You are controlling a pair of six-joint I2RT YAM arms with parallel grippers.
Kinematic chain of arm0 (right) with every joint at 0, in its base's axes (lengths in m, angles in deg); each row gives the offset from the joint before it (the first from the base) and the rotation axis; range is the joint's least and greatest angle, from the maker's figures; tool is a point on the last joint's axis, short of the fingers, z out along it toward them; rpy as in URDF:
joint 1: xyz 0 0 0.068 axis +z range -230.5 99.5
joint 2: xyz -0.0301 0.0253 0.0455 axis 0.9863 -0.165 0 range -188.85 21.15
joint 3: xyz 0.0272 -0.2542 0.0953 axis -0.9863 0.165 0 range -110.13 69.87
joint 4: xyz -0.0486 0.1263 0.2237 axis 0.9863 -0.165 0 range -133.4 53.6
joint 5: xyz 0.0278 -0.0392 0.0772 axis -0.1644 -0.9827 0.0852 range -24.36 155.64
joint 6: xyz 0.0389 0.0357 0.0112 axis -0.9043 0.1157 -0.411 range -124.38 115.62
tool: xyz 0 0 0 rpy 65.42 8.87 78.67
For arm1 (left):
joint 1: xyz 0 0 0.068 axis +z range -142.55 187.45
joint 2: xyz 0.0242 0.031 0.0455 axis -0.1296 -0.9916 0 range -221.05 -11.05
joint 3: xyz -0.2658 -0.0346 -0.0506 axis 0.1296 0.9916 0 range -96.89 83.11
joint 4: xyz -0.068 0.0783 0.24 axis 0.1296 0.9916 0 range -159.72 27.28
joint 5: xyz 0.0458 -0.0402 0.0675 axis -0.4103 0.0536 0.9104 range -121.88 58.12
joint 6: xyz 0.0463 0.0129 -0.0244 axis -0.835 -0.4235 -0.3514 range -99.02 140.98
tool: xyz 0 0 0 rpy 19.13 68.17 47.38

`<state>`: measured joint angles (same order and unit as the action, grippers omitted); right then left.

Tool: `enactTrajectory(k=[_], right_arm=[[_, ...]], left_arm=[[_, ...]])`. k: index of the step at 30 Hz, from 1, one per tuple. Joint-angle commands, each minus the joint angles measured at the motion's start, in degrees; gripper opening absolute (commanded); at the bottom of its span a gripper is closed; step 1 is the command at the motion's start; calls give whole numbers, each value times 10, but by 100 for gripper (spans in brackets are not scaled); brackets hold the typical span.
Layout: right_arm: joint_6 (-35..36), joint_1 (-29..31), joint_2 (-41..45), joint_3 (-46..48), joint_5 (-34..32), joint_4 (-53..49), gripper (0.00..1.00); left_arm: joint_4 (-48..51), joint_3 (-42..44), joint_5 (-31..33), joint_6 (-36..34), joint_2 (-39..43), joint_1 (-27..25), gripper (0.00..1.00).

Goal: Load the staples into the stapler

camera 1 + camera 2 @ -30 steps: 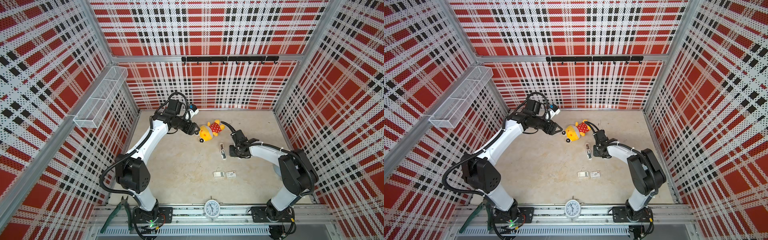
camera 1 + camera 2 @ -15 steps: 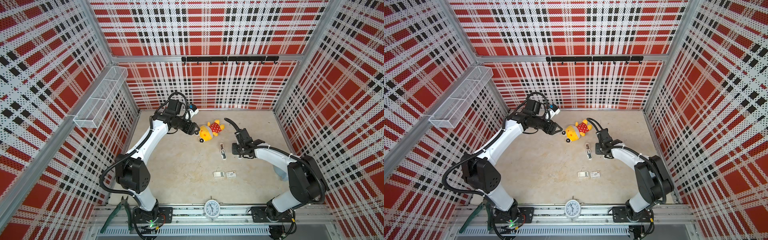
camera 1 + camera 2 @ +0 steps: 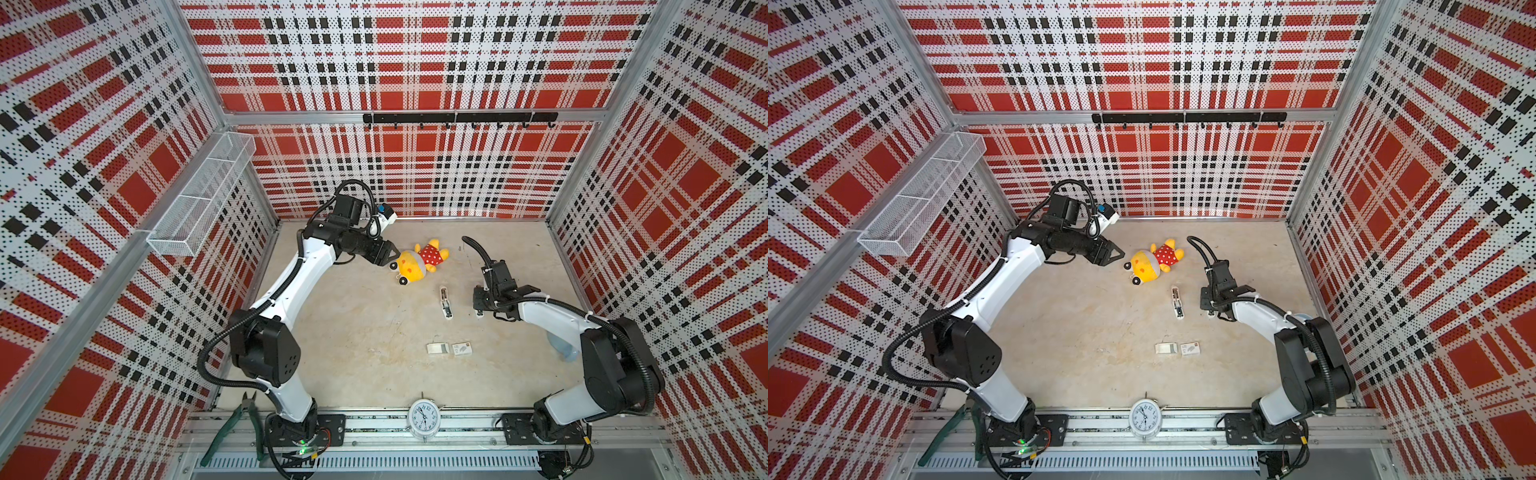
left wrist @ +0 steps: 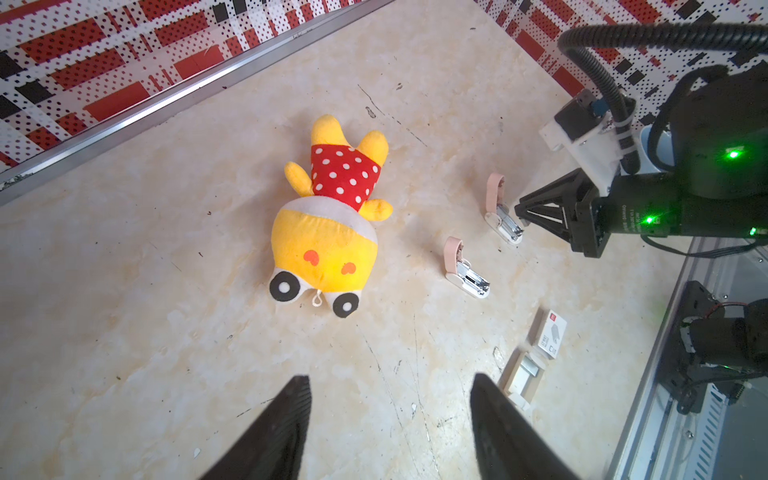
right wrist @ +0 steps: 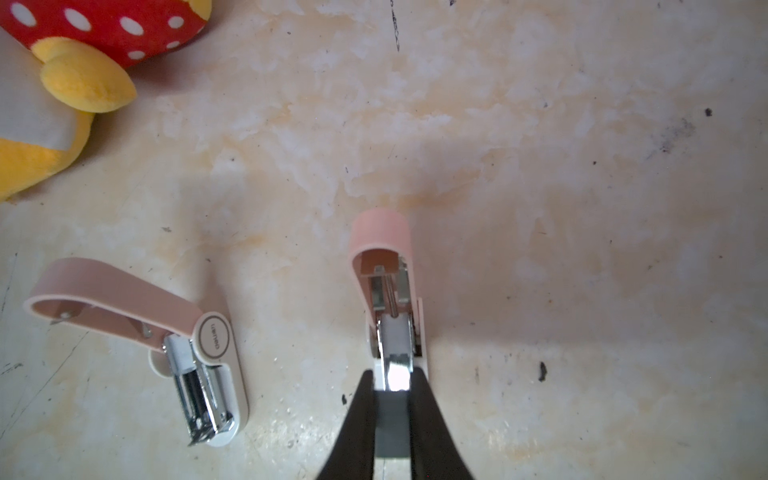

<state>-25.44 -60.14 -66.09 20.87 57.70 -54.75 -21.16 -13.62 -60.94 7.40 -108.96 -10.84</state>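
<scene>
Right jaws clenched on a staple strip at the open stapler; left jaws released above the bench (image 3: 353, 332).
Only the right wrist view shows the grip: the dark fingers (image 5: 361, 415) pinch what looks like a grey strip of staples (image 5: 391, 428), right at the front end of the stapler (image 5: 380, 237), whose pink lid is swung up. In both top views the arm hides this. A second stapler (image 5: 199, 357), also open, lies just beside it. The left wrist view shows the left jaws spread with nothing between them, near the plush toy (image 4: 328, 232). There one can also see a spare strip (image 4: 530, 365) lying in the open white tray (image 4: 515, 384), with the box sleeve (image 4: 552, 334) beside it. A clock (image 3: 423, 417) and pliers (image 3: 232, 419) sit at the front rail.
</scene>
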Motion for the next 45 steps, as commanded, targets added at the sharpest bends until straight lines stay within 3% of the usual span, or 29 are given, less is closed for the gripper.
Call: enactTrajectory(k=[1,45], right_arm=[[11,-4,7,4,4,36,16],[8,-7,-19,57,-3,114,17]], left_arm=[[7,-14,6,6,5,3,64],[7,-9,12,4,4,-1,65]])
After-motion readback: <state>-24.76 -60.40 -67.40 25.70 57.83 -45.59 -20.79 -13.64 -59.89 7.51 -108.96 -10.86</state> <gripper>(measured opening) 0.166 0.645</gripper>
